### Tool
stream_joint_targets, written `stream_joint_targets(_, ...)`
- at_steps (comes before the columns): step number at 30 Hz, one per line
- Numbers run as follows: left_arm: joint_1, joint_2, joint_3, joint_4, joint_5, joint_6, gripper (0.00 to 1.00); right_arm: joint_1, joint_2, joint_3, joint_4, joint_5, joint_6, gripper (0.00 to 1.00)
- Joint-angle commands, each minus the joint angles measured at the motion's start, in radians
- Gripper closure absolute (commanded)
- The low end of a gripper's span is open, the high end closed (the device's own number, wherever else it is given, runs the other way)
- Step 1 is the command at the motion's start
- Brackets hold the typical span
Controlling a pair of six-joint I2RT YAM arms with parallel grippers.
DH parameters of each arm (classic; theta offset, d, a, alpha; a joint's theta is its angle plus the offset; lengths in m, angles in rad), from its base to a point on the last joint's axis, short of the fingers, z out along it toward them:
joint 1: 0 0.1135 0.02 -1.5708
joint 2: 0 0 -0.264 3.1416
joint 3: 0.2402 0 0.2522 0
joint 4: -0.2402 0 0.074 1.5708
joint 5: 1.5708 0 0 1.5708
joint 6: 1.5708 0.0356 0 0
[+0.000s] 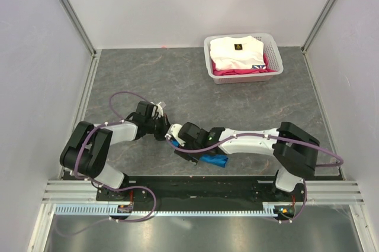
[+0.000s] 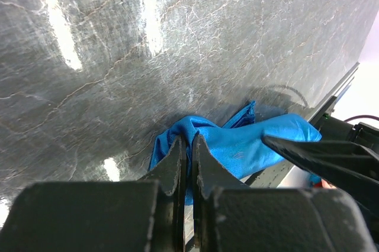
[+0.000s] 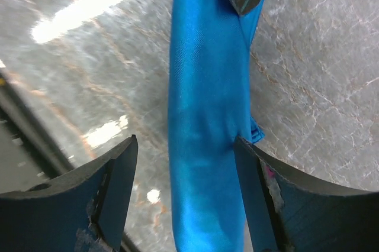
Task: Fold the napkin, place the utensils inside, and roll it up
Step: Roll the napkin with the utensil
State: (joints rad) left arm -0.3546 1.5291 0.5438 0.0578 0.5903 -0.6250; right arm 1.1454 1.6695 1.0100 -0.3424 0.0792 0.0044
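Since the napkin (image 3: 207, 116) lies as a rolled tube near the table's (image 1: 177, 80) front edge, rolling looks nearly done. Utensils not visible, probably inside. Left gripper (image 2: 189, 141) pinched shut on one roll end. Right gripper (image 3: 185, 142) spread wide, straddling the roll, gripping nothing. Open room behind; front edge close.

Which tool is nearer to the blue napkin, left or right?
Left. The left tool is shut on the napkin; the right tool is open, one finger on each side of it.
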Motion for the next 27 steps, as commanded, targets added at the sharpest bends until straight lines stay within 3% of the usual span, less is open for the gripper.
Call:
stream_joint_targets(1, 0.002, 0.017, 0.013, -0.052, -0.003, 0.048, 0.98, 0.014, 0.055, -0.001, 0.036, 0.106, -0.029, 0.26)
stream_joint_targets(5, 0.002, 0.016, 0.019, -0.052, 0.016, 0.062, 0.98, 0.013, 0.097, 0.001, 0.037, 0.131, -0.035, 0.31)
stream_joint_targets(8, 0.0, 0.011, 0.024, -0.052, 0.032, 0.07, 0.95, 0.004, 0.127, 0.013, 0.01, 0.12, -0.032, 0.47)
stream_joint_targets(9, 0.0, 0.006, 0.027, -0.052, 0.032, 0.07, 0.89, 0.001, 0.133, 0.016, -0.004, 0.11, -0.027, 0.55)
stream_joint_targets(11, 0.002, -0.018, 0.03, -0.052, 0.026, 0.071, 0.79, -0.018, 0.144, 0.013, -0.017, 0.056, -0.021, 0.61)
stream_joint_targets(12, 0.0, -0.027, 0.033, -0.052, 0.019, 0.073, 0.67, -0.024, 0.145, 0.012, -0.027, 0.029, -0.018, 0.65)
stream_joint_targets(15, 0.002, -0.096, 0.045, -0.105, -0.041, 0.077, 0.47, -0.059, 0.15, 0.013, -0.046, -0.076, -0.006, 0.73)
stream_joint_targets(20, 0.002, -0.217, 0.038, -0.159, -0.173, 0.09, 0.34, -0.14, 0.131, 0.035, -0.066, -0.278, 0.025, 0.78)
stream_joint_targets(24, 0.002, -0.28, 0.013, -0.181, -0.225, 0.099, 0.33, -0.228, 0.145, 0.056, -0.072, -0.487, 0.023, 0.79)
stream_joint_targets(27, 0.003, -0.303, -0.025, -0.107, -0.181, 0.09, 0.33, -0.256, 0.177, 0.081, -0.089, -0.547, 0.008, 0.79)
